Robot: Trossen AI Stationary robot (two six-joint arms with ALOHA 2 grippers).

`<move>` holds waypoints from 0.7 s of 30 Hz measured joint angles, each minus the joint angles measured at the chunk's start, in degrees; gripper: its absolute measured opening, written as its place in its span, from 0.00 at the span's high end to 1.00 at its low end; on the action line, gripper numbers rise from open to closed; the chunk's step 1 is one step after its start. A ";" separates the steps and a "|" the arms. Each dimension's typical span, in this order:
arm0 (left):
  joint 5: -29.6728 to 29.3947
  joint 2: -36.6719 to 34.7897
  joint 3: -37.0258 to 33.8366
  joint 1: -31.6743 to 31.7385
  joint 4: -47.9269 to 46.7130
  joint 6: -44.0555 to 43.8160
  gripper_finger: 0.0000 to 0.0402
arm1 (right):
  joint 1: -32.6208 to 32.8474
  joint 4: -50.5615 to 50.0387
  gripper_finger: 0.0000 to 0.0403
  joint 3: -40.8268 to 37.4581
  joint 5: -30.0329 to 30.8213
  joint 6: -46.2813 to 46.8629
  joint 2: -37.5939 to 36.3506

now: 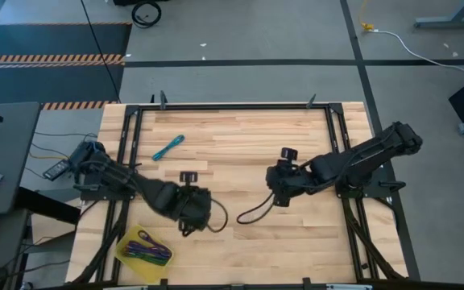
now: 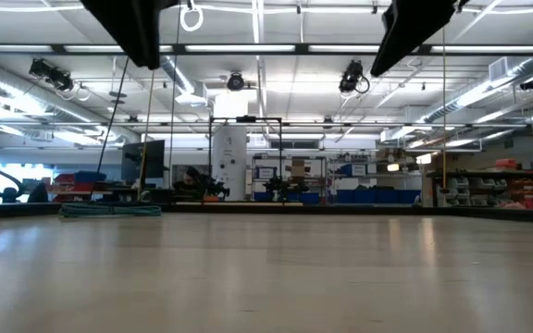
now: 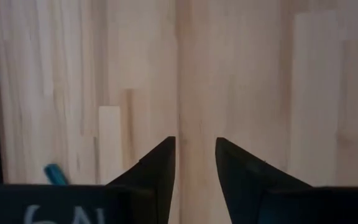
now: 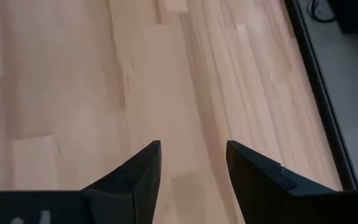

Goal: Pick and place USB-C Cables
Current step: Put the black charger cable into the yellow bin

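A teal USB-C cable (image 1: 168, 147) lies flat on the wooden table at the far left, and the low view shows it as a thin strip (image 2: 109, 211). Purple and green cables (image 1: 153, 248) lie in a yellow tray (image 1: 124, 251) near the front left. My left gripper (image 1: 196, 213) hangs above bare wood between the tray and the teal cable. It is open, with nothing between its fingers (image 3: 195, 142). My right gripper (image 1: 277, 193) hovers open over the table's middle, also with nothing between its fingers (image 4: 193, 144).
A black rail (image 1: 232, 105) frames the table on its far side, and side rails (image 1: 338, 137) run along both ends. A black robot wire (image 1: 248, 213) loops in the air from each of the two grippers. Bare wood lies under both grippers.
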 joint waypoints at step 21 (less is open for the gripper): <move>8.12 -0.04 0.00 21.97 6.12 17.45 0.70 | 8.01 -1.04 0.53 0.00 4.40 2.37 -2.48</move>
